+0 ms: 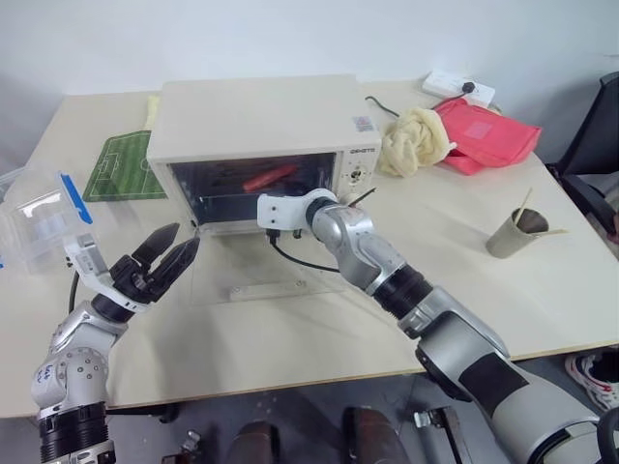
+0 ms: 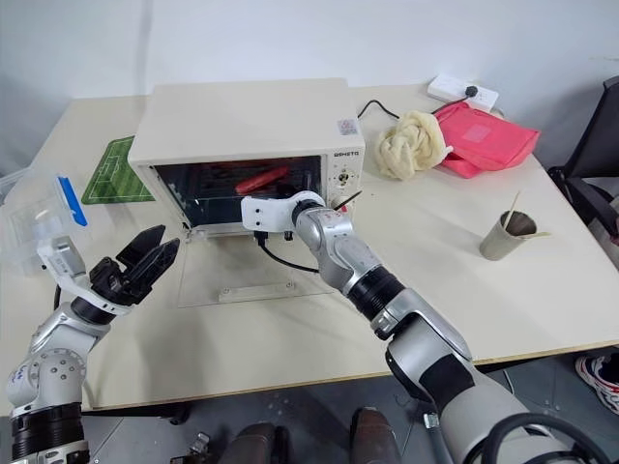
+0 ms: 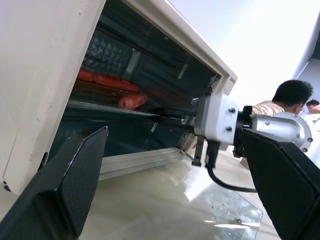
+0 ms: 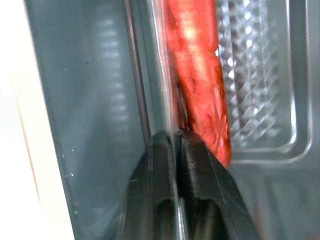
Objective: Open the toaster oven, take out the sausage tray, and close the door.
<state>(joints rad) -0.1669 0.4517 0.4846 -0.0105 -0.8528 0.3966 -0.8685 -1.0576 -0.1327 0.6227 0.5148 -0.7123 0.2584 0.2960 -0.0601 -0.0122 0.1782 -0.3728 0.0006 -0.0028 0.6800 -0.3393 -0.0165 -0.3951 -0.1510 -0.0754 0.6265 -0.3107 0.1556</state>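
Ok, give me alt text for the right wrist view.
The right gripper has its two black fingers pinched on the thin metal edge of the sausage tray inside the toaster oven. A red sausage lies on the tray just beyond the fingertips, with the oven's dimpled metal wall behind it.

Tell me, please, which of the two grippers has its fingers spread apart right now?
The left gripper, beside the lowered door; the right gripper is shut on the sausage tray edge.
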